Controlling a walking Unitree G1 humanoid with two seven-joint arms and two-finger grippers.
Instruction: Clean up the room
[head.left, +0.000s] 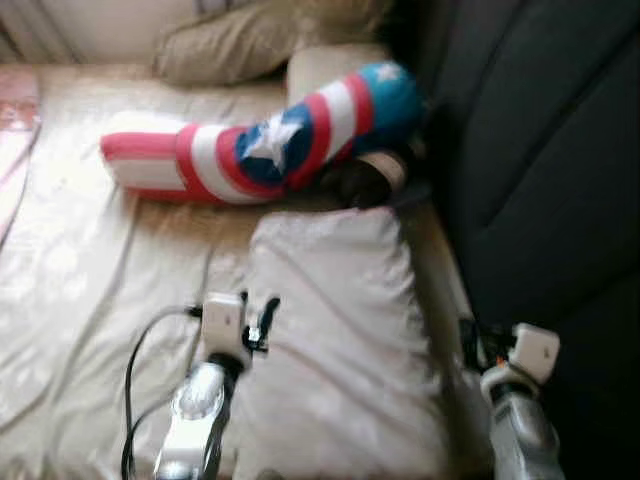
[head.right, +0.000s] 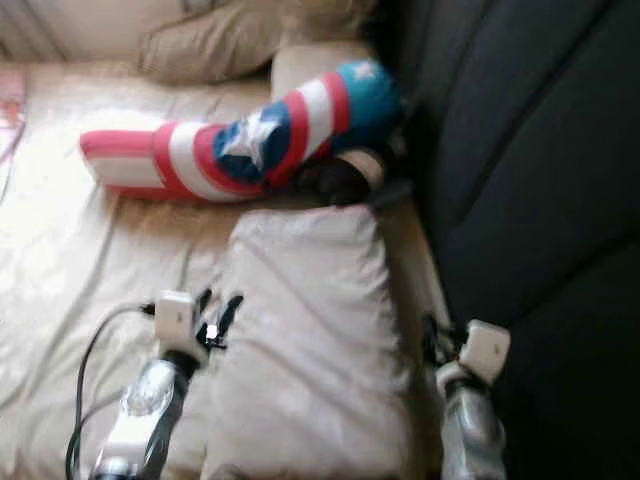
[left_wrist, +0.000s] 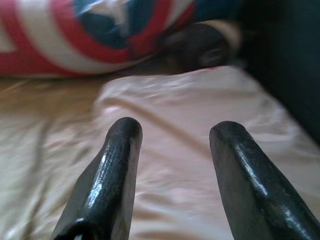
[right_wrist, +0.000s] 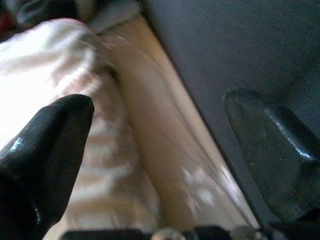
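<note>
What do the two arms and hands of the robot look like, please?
Both arms are shiny silver tubes, each ending in a white boxy wrist block. The left hand has two long glossy black fingers with rounded tips, and a thin black cable loops from its wrist block. The right hand has the same thick, glossy black fingers.

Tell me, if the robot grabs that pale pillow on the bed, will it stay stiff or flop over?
Probably flop. The pale pillow looks soft and puffy, with wrinkles in its cover, so it would likely sag from wherever it is pinched. Its shiny cover may be a bit slippery. The left gripper is open at its edge, the right gripper open beside it.
</note>
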